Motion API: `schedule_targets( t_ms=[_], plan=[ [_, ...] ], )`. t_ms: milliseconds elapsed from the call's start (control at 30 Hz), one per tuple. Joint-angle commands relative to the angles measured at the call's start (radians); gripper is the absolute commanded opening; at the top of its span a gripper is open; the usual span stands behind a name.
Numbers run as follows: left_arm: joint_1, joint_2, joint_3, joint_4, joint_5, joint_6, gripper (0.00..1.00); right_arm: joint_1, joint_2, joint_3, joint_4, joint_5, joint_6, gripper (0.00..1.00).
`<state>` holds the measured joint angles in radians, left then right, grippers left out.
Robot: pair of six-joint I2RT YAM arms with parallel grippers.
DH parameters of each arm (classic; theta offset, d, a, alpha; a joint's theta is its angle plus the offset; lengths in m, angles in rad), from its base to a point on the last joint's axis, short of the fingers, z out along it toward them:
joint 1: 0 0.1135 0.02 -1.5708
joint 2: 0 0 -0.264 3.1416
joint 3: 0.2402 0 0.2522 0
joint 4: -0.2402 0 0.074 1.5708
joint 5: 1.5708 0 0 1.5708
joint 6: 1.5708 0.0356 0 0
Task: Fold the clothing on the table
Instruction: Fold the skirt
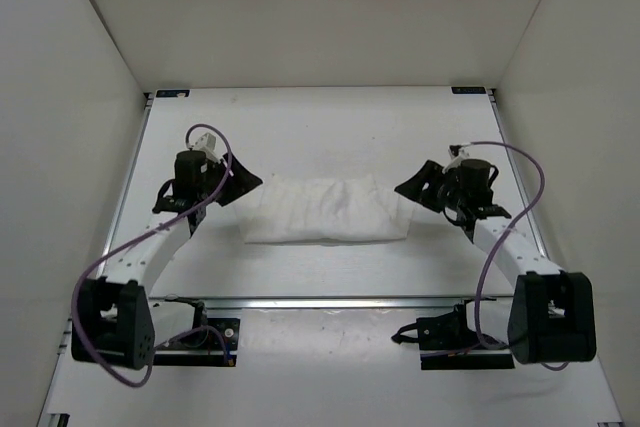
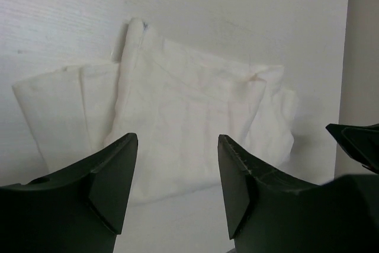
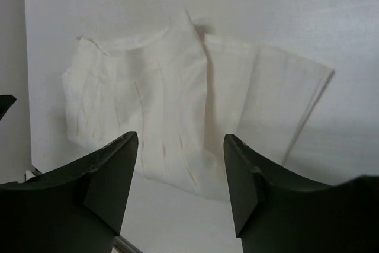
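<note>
Clothing [image 1: 325, 212] is laid flat on the counter [image 1: 330, 127] as a white band, directly between the two tools. One short end lies just ahead of the left tool [image 1: 238, 187], the other just ahead of the right tool [image 1: 412, 190]. Neither end is gripped. Each tool is seen with its jaws spread well apart and nothing between them; through the gap in each wrist view only the cloth lying below and ahead can be made out.

Both tools are pointed inward at the garment and held just off its ends. This posture is judged to suit either a fresh grasp at the ends or a retreat from a fold already laid down — which of the two cannot be told.

The fabric is thin and matte, marked by fine crosswise creases. The clothing is doubled over itself. Seen from the left tool, a broad upper layer is laid across an under layer that sticks out to that tool's left, with a raised ridge along the overlap. From the right tool a smoother panel is shown on that tool's right, beyond a similar ridge. The edge nearer the arm bases is fairly straight; the far edge is lumpy and uneven. Folding is judged well advanced — though the band is not squared, and a further fold, end to end, may be wanted.
</note>
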<state>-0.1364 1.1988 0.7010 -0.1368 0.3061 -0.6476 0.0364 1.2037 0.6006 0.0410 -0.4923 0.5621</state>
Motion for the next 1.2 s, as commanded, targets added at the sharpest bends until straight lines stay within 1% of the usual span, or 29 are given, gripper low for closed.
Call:
schedule_targets(
  t_ms=[0,100,133,200,300,367,433,500,633,667,700,767,800,833,867,900,967,1000,1033,1067,1100,1133,1167],
  plan=[
    [-0.029,-0.105,-0.108,-0.064,-0.067,0.019,0.68,0.005,-0.09,-0.135,0.002,0.072,0.054,0.58],
    [-0.037,-0.165,-0.164,-0.107,-0.101,0.042,0.69,-0.003,-0.139,-0.221,-0.003,0.08,0.041,0.59],
    [-0.034,-0.168,-0.187,-0.115,-0.111,0.04,0.71,-0.01,-0.153,-0.257,0.002,0.084,0.045,0.59],
    [-0.028,-0.159,-0.213,-0.125,-0.098,0.057,0.7,-0.02,-0.161,-0.3,0.026,0.077,0.051,0.59],
    [-0.048,-0.14,-0.253,-0.107,-0.111,0.062,0.7,-0.017,-0.148,-0.325,0.049,0.078,0.067,0.59],
    [-0.057,-0.14,-0.281,-0.089,-0.119,0.052,0.71,-0.006,-0.124,-0.329,0.066,0.081,0.064,0.59],
    [-0.054,-0.137,-0.288,-0.083,-0.122,0.049,0.71,-0.012,-0.093,-0.338,0.106,0.046,0.076,0.6],
    [-0.063,-0.13,-0.293,-0.08,-0.127,0.049,0.71,-0.004,-0.035,-0.354,0.137,0.02,0.087,0.58],
    [-0.065,-0.117,-0.301,-0.075,-0.143,0.058,0.71,0.029,0.013,-0.331,0.158,0.012,0.087,0.56],
    [-0.06,-0.123,-0.311,-0.073,-0.154,0.057,0.71,0.039,0.026,-0.328,0.169,0.012,0.087,0.53],
    [-0.063,-0.116,-0.305,-0.072,-0.16,0.058,0.7,0.046,0.028,-0.329,0.175,0.009,0.096,0.49],
    [-0.062,-0.098,-0.319,-0.06,-0.16,0.062,0.7,0.048,0.027,-0.337,0.175,0.023,0.093,0.45],
    [-0.065,-0.091,-0.311,-0.057,-0.171,0.06,0.71,0.046,0.016,-0.341,0.18,0.027,0.096,0.4],
    [-0.063,-0.076,-0.308,-0.057,-0.183,0.071,0.71,0.049,0.01,-0.344,0.184,0.034,0.097,0.38],
    [-0.072,-0.065,-0.307,-0.052,-0.189,0.066,0.71,0.045,0.004,-0.349,0.194,0.034,0.101,0.31],
    [-0.072,-0.059,-0.307,-0.044,-0.197,0.065,0.72,0.045,0.0,-0.349,0.198,0.029,0.104,0.21],
    [-0.075,-0.039,-0.314,-0.026,-0.194,0.062,0.73,0.04,0.002,-0.348,0.195,0.031,0.091,0.14],
    [-0.078,-0.025,-0.316,-0.012,-0.188,0.057,0.72,0.04,0.002,-0.348,0.191,0.026,0.087,0.07],
    [-0.081,-0.018,-0.316,-0.006,-0.185,0.058,0.67,0.037,-0.003,-0.348,0.183,0.023,0.084,0.02],
    [-0.094,0.001,-0.31,0.011,-0.183,0.062,0.48,0.034,-0.003,-0.341,0.181,0.023,0.081,0.0],
    [-0.1,0.013,-0.305,0.023,-0.183,0.065,0.26,0.024,-0.003,-0.329,0.165,0.015,0.072,0.0],
    [-0.11,0.022,-0.304,0.031,-0.171,0.065,0.17,0.017,-0.004,-0.32,0.152,0.003,0.059,0.0],
    [-0.12,0.034,-0.296,0.046,-0.147,0.057,0.01,-0.004,-0.016,-0.297,0.126,-0.03,0.044,0.0]
  ],
)
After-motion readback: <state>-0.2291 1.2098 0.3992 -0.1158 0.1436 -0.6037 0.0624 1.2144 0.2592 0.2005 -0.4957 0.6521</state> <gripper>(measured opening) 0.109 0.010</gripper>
